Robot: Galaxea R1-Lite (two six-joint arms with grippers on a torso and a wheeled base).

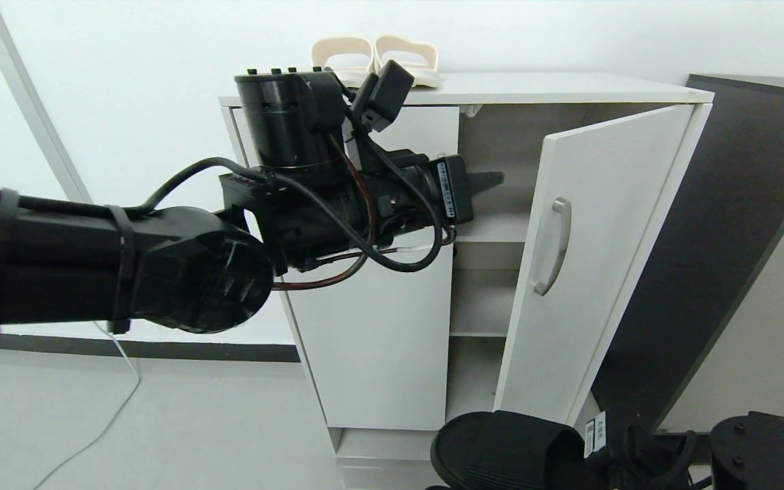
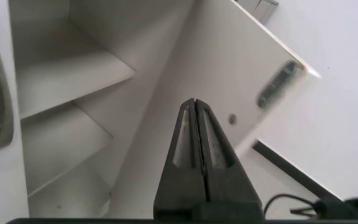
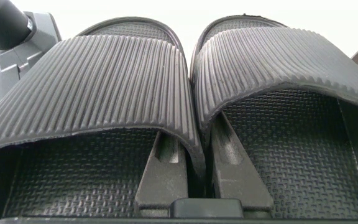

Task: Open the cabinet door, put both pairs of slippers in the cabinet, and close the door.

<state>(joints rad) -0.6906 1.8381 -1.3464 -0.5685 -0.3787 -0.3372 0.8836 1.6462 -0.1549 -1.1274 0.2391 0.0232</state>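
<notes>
The left gripper [image 1: 491,182], its fingers pressed together, is at the open cabinet [image 1: 569,87]. The right gripper [image 3: 196,171] pinches the black slippers [image 1: 501,446] low before it; the beige slippers [image 1: 375,58] lie on top.

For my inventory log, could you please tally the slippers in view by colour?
Cream slippers: 2, on top of the cabinet
Black slippers: 2, held by the right pincer
Total: 4
</notes>
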